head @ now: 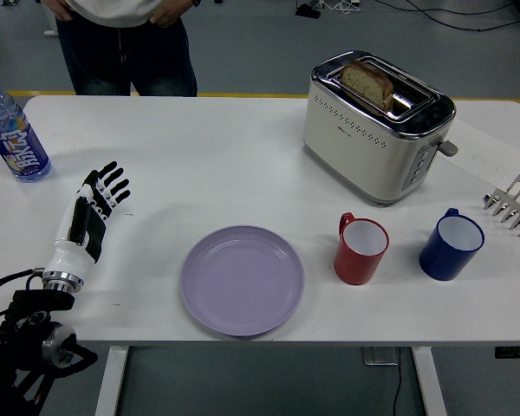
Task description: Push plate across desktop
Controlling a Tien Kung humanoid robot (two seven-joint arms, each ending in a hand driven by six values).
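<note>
A round lilac plate (pixel 242 279) lies flat on the white table (pixel 208 156), near the front edge and a little left of centre. My left hand (pixel 107 185) is moving over the table at the left, fingers straight and spread, holding nothing. It is well to the left of the plate and does not touch it. My right hand is out of view.
A red mug (pixel 360 249) and a blue mug (pixel 451 244) stand right of the plate. A cream toaster (pixel 377 121) with a bread slice stands behind them. A blue bottle (pixel 14 132) is at far left, a metal rack (pixel 516 204) at the right edge. A person (pixel 126 39) stands behind the table.
</note>
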